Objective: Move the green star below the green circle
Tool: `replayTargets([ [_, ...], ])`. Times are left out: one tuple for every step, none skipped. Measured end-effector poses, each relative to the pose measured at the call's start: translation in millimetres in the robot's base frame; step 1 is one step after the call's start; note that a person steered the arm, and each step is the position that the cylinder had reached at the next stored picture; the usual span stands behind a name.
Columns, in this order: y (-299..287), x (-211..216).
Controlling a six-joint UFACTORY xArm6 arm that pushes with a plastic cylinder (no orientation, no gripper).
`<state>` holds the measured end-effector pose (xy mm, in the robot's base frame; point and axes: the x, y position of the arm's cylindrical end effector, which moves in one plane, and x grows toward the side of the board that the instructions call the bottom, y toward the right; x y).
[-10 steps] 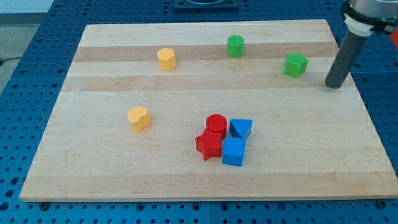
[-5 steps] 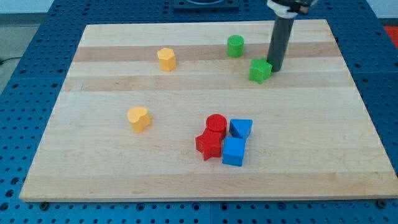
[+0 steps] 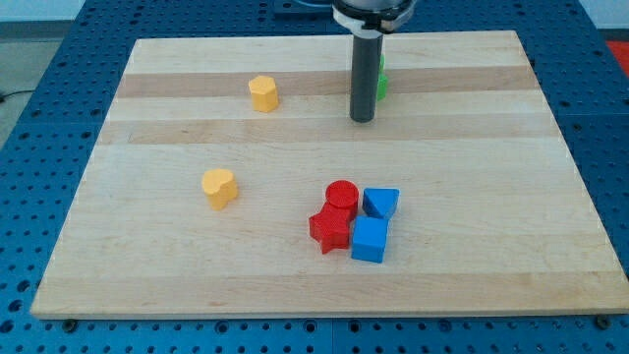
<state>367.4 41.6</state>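
My rod comes down from the view's top centre, and my tip (image 3: 363, 119) rests on the board. Only slivers of green show along the rod's right edge. The upper sliver is the green circle (image 3: 381, 65). The lower sliver, directly beneath it, appears to be the green star (image 3: 381, 88), but its shape is hidden. Both blocks sit mostly behind the rod, above and slightly right of my tip. I cannot tell whether the two blocks touch.
A yellow block (image 3: 262, 93) lies at the upper left and another yellow block (image 3: 219, 187) at middle left. Below my tip is a cluster of a red cylinder (image 3: 341, 196), a red star (image 3: 331, 231), a blue triangle (image 3: 380, 203) and a blue cube (image 3: 370, 239). The wooden board (image 3: 491, 197) ends near the frame edges.
The rod swept from the board's right edge to the centre top, pushing the green star left and then up toward the green circle. The rod now covers both green blocks.
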Motion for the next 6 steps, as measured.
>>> replayTargets([
  [-14.2,5.3],
  [-27.1,5.3],
  [-22.3,5.3],
  [-22.1,5.3],
  [-22.1,5.3],
  [-54.5,11.2],
])
